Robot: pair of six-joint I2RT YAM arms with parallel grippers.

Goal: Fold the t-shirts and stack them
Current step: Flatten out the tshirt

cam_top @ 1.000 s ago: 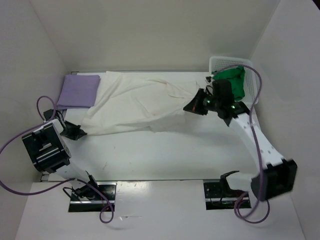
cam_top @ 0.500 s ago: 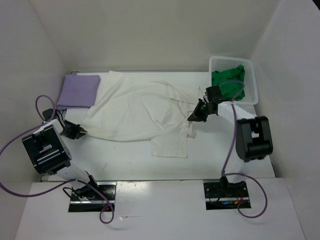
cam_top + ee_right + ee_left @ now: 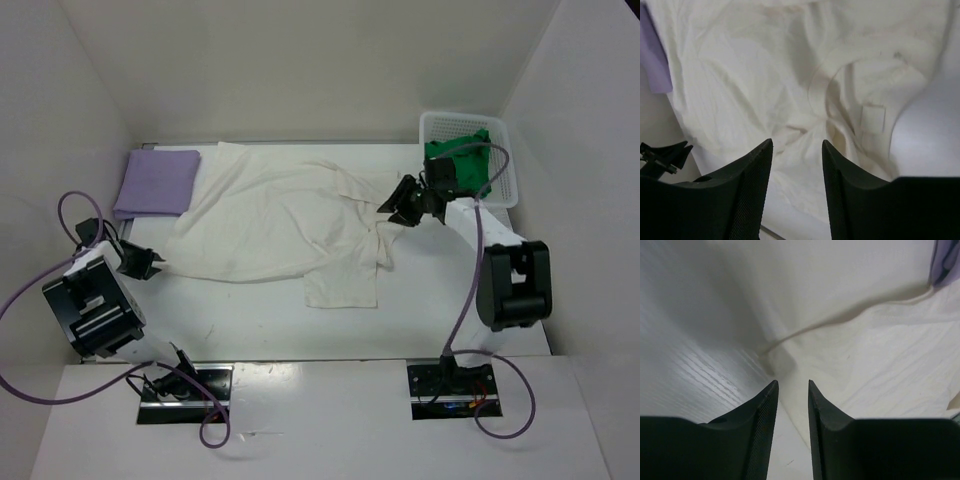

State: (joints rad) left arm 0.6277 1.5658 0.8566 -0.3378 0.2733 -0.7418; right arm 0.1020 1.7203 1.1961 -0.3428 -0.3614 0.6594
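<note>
The off-white t-shirt point(image 3: 270, 220) lies spread and wrinkled across the table, with one part reaching toward the front point(image 3: 340, 285). A lavender t-shirt point(image 3: 157, 182) lies folded at the back left. The green t-shirt point(image 3: 478, 142) sits in the basket. My left gripper point(image 3: 150, 262) is open just off the off-white shirt's left corner point(image 3: 780, 357), with nothing between its fingers point(image 3: 765, 405). My right gripper point(image 3: 392, 207) hovers open above the shirt's collar area point(image 3: 840, 100), near the neck label point(image 3: 872, 117); its jaws hold nothing.
A white mesh basket point(image 3: 507, 172) stands at the back right, with the right arm's wrist in front of it. White walls close in the table on three sides. The lavender shirt's edge shows in the left wrist view point(image 3: 946, 260) and the right wrist view point(image 3: 652, 55).
Both grippers have opened and let go of the off-white shirt. The shirt has dropped flat, one part falling toward the front. The right gripper has drawn back toward the basket.
</note>
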